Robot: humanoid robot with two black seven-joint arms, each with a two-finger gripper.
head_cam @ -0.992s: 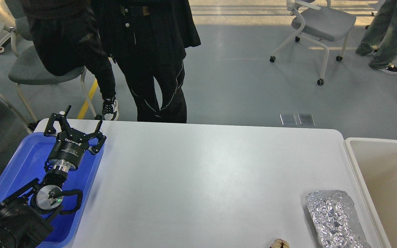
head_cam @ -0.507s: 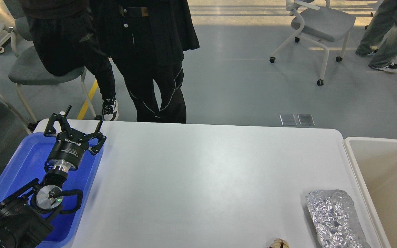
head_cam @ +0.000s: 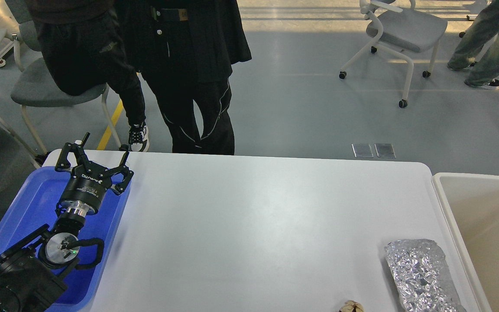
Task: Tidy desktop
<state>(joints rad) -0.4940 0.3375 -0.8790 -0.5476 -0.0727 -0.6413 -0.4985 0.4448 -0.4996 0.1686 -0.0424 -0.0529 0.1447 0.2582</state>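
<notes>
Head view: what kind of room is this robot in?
Probably a robot lab or office workroom. There is a white desktop, rolling office chairs on a smooth grey floor, people standing nearby, and the robot's left claw, open, above a blue tray.

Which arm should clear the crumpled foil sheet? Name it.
Right, probably: the crumpled silver foil sheet lies at the white desktop's right edge, while the left gripper hovers open over the far-left blue tray.
</notes>
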